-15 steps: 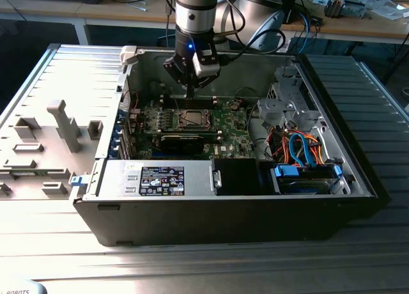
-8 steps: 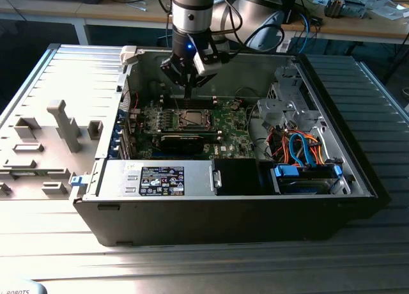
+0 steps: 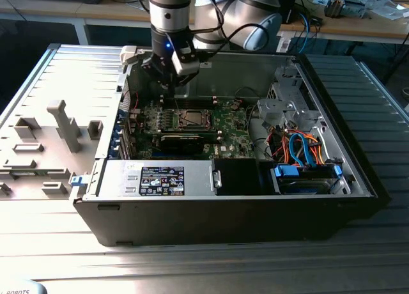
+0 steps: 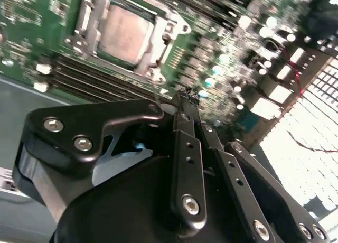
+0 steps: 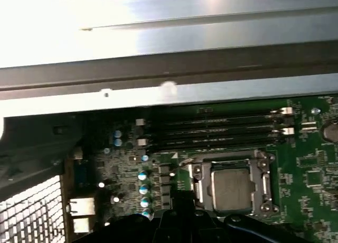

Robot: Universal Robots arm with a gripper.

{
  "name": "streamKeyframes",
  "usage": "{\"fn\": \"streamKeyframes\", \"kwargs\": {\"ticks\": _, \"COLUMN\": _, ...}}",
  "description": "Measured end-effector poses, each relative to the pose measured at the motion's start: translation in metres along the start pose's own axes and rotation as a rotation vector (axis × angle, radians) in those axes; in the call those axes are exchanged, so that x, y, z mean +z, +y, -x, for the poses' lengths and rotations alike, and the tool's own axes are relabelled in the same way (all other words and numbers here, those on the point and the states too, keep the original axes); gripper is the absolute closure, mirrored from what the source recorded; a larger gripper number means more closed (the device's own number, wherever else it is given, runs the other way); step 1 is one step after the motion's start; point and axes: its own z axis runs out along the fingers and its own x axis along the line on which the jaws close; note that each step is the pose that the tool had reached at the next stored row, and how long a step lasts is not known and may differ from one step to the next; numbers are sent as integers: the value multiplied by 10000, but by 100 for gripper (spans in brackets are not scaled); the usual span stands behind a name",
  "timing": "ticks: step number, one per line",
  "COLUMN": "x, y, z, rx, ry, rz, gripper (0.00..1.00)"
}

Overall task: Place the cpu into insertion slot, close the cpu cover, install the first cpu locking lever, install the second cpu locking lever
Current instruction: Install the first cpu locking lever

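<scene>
Jaws seemingly closed above matte silver-grey cpu.

An open computer case holds a green motherboard and orange-blue cables

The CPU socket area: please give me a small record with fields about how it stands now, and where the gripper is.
cpu: seated in the socket, silver-grey top showing
cpu cover: metal frame lying flat around the cpu
motherboard: green, inside the open computer case
memory slots: long dark rows beside the socket
gripper: above the board, off to the side of the socket, holding nothing, fingers together
contact: gripper apart from the cpu and the cover
exterior view: arm reaches down into the case over the board
</scene>
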Motion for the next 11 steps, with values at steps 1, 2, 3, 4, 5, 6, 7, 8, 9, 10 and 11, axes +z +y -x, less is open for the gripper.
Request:
{"fn": "streamKeyframes", "kwargs": {"ticks": 1, "x": 1, "y": -1, "z": -68, "rx": 3, "ry": -5, "rz": 1, "gripper": 89}}
{"fn": "streamKeyframes", "kwargs": {"ticks": 2, "x": 1, "y": 0, "z": -113, "rx": 1, "ry": -5, "rz": -1, "gripper": 89}}
{"fn": "streamKeyframes", "kwargs": {"ticks": 3, "x": 2, "y": 9, "z": -119, "rx": 0, "ry": -6, "rz": -1, "gripper": 89}}
{"fn": "streamKeyframes", "kwargs": {"ticks": 4, "x": 1, "y": 28, "z": -121, "rx": -1, "ry": -5, "rz": 1, "gripper": 89}}
{"fn": "streamKeyframes", "kwargs": {"ticks": 5, "x": 2, "y": 43, "z": -123, "rx": -4, "ry": -5, "rz": 11, "gripper": 89}}
{"fn": "streamKeyframes", "kwargs": {"ticks": 6, "x": 3, "y": 66, "z": -124, "rx": -10, "ry": -5, "rz": 28, "gripper": 89}}
{"fn": "streamKeyframes", "kwargs": {"ticks": 7, "x": 3, "y": 84, "z": -126, "rx": -13, "ry": -3, "rz": 47, "gripper": 89}}
{"fn": "streamKeyframes", "kwargs": {"ticks": 8, "x": 4, "y": 107, "z": -128, "rx": -17, "ry": 1, "rz": 92, "gripper": 89}}
{"fn": "streamKeyframes", "kwargs": {"ticks": 9, "x": 4, "y": 122, "z": -129, "rx": -19, "ry": 4, "rz": 130, "gripper": 89}}
{"fn": "streamKeyframes", "kwargs": {"ticks": 10, "x": 5, "y": 138, "z": -130, "rx": -26, "ry": 9, "rz": 177, "gripper": 89}}
{"fn": "streamKeyframes", "kwargs": {"ticks": 11, "x": 6, "y": 146, "z": -130, "rx": -44, "ry": 9, "rz": 177, "gripper": 89}}
